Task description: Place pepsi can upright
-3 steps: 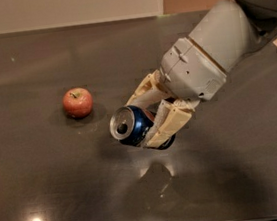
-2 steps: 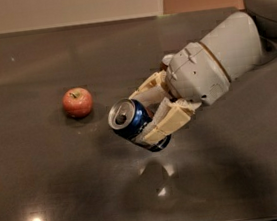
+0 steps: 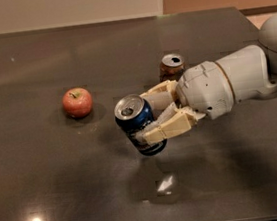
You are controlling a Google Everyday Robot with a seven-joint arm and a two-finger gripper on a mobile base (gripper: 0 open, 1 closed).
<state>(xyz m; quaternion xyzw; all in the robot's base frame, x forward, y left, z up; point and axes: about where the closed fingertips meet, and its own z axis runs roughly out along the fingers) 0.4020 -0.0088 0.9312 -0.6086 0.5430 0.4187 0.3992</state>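
Note:
The pepsi can (image 3: 136, 123) is dark blue with a silver top. It is held above the dark table (image 3: 47, 184), tilted, its top pointing up and toward the left. My gripper (image 3: 151, 115) is shut on the pepsi can, with one cream finger (image 3: 167, 127) across the can's near side and the other finger (image 3: 157, 94) behind it. The white arm reaches in from the right edge of the view. The can's shadow lies on the table below it.
A red apple (image 3: 77, 102) sits on the table to the left of the can. A brown-gold can (image 3: 171, 67) stands upright just behind the gripper. The table's front edge runs along the bottom of the view.
The arm has swung down and to the right, uncovering the brown-gold can. The pepsi can has turned from lying nearly sideways to a more upright tilt, still in the gripper.

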